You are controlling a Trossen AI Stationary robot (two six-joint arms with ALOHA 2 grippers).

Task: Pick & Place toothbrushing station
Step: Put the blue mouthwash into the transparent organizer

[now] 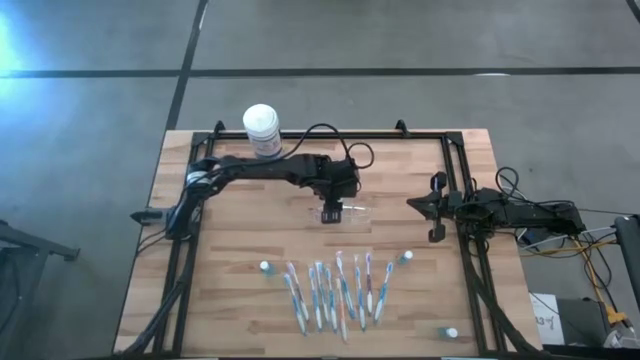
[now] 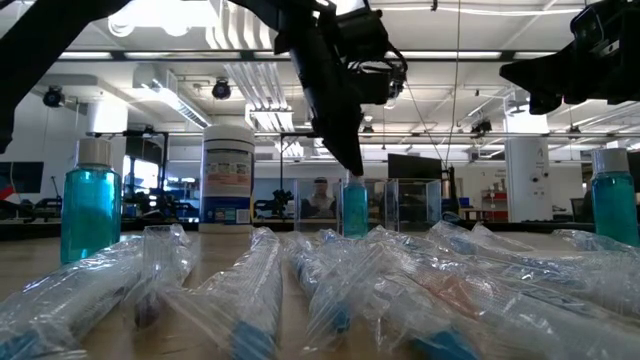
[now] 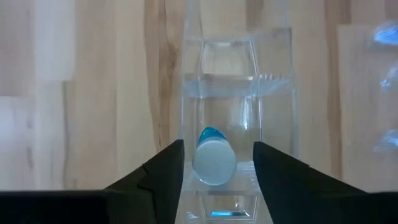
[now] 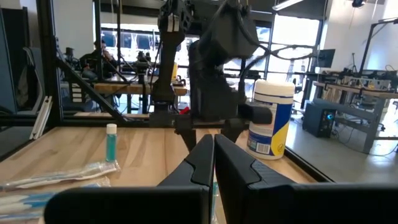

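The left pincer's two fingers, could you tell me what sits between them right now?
In the left wrist view, a small blue bottle with a white cap stands inside the clear toothbrushing station, between the open left pincer fingers.

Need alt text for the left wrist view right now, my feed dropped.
The left tool points down at the clear toothbrushing station on the wooden table, its dark fingers open on either side of a small blue bottle with a white cap standing in one compartment.
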